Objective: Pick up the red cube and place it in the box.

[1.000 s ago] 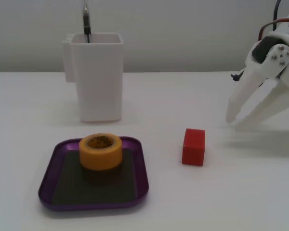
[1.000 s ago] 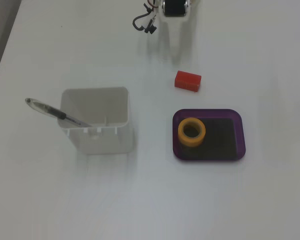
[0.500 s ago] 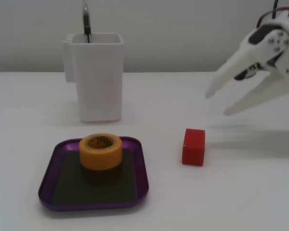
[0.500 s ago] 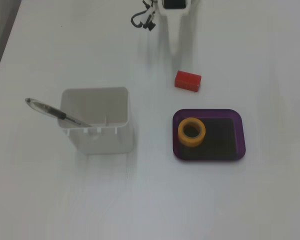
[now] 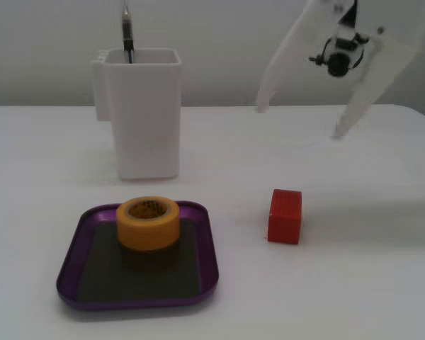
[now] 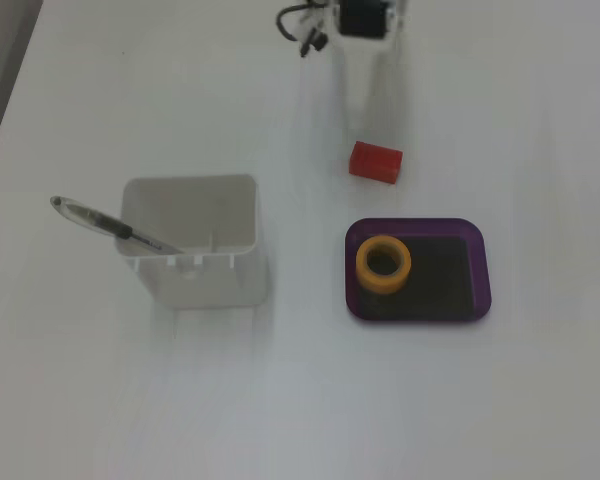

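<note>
The red cube (image 5: 285,216) stands on the white table, to the right of the purple tray; it also shows in the other fixed view (image 6: 375,161). The box is a shallow purple tray (image 5: 69,262) with a dark floor, seen from above in the other fixed view (image 6: 480,270). My white gripper (image 5: 304,119) hangs above the table behind the cube, jaws spread wide and empty. From above, the gripper (image 6: 352,105) is faint against the white table, just beyond the cube.
A yellow tape roll (image 5: 148,222) sits inside the tray at its left part (image 6: 383,264). A tall white square container (image 5: 145,113) with a pen (image 5: 127,32) stands behind the tray (image 6: 195,240).
</note>
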### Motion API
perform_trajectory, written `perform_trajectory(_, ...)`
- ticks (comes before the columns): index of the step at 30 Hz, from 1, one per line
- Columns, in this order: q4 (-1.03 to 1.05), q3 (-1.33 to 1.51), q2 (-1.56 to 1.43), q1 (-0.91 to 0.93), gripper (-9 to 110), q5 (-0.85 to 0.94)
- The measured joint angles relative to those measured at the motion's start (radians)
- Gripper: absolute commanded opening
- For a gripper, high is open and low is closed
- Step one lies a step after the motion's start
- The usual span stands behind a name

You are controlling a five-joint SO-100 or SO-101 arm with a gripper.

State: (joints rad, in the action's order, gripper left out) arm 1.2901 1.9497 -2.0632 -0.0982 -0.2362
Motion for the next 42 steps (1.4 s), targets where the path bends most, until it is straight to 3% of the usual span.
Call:
perform_trajectory(5,0.032,-0.146,0.278,-0.075,31,-0.081)
perform_trajectory(12,-0.031,-0.158,0.426,-0.095,31,-0.094)
perform_trajectory(22,-0.187,-0.097,0.554,0.011,31,-0.091)
perform_trajectory(25,-0.19,-0.091,0.555,0.017,23,-0.083)
perform_trajectory(29,-0.206,-0.086,0.555,0.012,-2,-0.057)
perform_trajectory(42,-0.176,-0.084,0.394,-0.054,-1,0.048)
